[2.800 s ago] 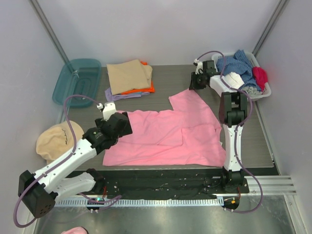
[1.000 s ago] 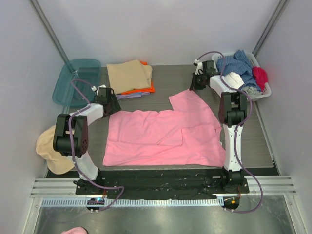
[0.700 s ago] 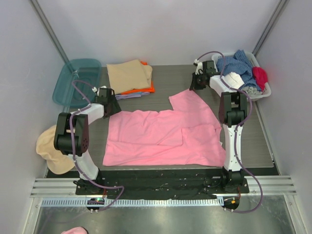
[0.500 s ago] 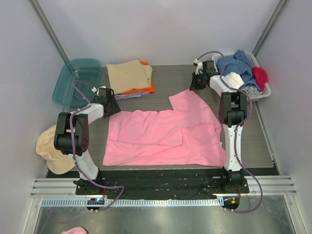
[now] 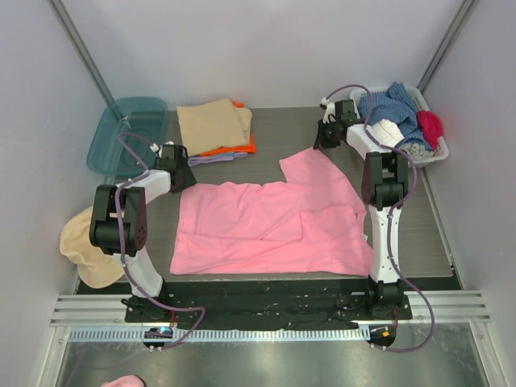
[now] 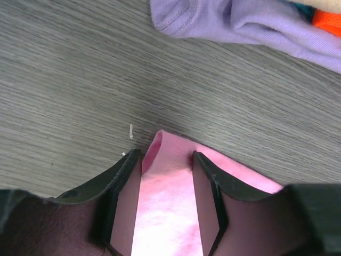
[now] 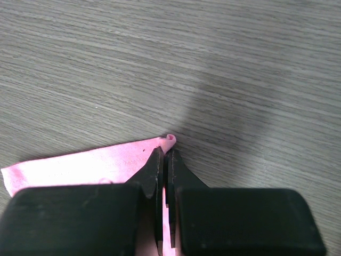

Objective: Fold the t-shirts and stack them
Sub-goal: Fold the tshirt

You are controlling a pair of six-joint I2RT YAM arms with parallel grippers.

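Across the middle of the desk (image 5: 282, 133): pinch both far corners

Spread flat lies the pink t-shirt (image 5: 266, 230). Its far-right corner is clamped in the right end effector (image 7: 164, 152). At the far-left corner the left end effector (image 6: 166, 155) straddles the cloth, half open, gripping nothing. Close it deep before lifting evenly.

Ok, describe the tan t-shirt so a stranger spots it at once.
Start at the teal bin in the table's far left corner. Right of it lies a stack of folded shirts; the tan t-shirt tops it. Unlike the rounded tan cap at the near left, it is a flat rectangle.
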